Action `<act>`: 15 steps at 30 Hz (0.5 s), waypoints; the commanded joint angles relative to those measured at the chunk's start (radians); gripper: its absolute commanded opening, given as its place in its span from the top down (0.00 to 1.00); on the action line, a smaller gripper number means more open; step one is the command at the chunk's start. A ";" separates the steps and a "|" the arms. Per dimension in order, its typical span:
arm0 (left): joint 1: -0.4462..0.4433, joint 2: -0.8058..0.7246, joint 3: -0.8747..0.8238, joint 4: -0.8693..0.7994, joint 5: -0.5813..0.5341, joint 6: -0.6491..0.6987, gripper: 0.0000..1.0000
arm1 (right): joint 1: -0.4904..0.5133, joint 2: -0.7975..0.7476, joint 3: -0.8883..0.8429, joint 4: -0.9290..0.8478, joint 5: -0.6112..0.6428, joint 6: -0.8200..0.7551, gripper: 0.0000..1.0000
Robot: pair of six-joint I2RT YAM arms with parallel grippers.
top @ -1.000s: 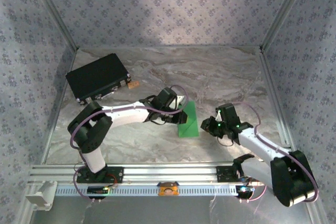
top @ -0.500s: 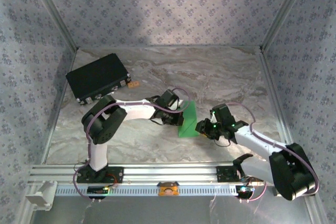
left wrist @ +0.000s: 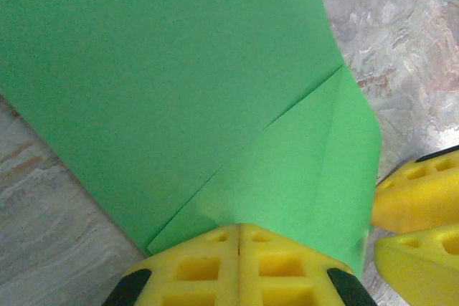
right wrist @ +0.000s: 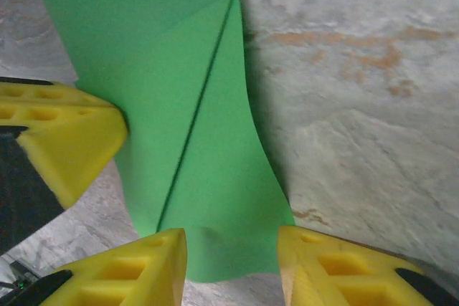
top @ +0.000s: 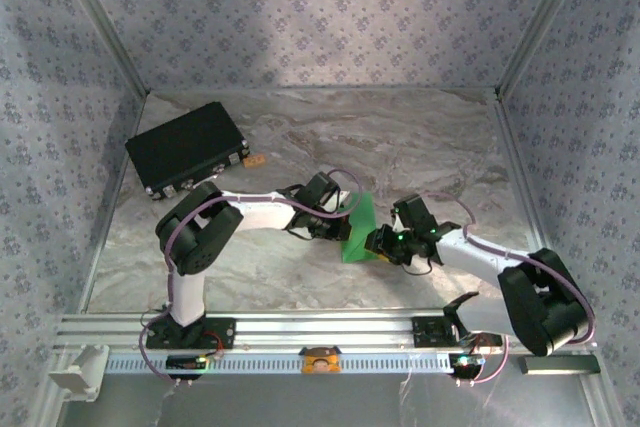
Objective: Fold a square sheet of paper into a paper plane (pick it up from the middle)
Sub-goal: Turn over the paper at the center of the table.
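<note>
Two grippers meet at one sheet of paper (top: 358, 227). It is bright green and sits on the table (top: 420, 137), a little toward 4 o'clock from the table's middle. It is partly folded, and the wrist views show a flap laid over with a slanted crease.

The left gripper (left wrist: 239, 238) is at the paper's 9 o'clock side in the top view. Its yellow fingers (left wrist: 193, 266) are pressed together, with their tips resting on top of the paper. The right gripper (right wrist: 233, 249) is at the paper's 5 o'clock side. Its fingers (right wrist: 129, 277) stand apart. The end of the paper pokes into the gap and is not squeezed.

I think this paper is very light and thin. It bends easily, and the end by the right gripper curls a bit. It would likely flop if held by one corner. A hard tug could crumple or tear it. It looks smooth, so it may slip.

The best place to hold it looks like the edge close to the crease, with a soft, flat pinch. One gripper on each side would keep it spread out.

A black case (top: 186, 147) sits at 10 o'clock on the table, well apart.
</note>
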 commanded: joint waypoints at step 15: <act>-0.011 -0.006 -0.038 0.000 0.003 -0.023 0.98 | -0.095 0.136 0.106 0.187 -0.129 -0.041 0.51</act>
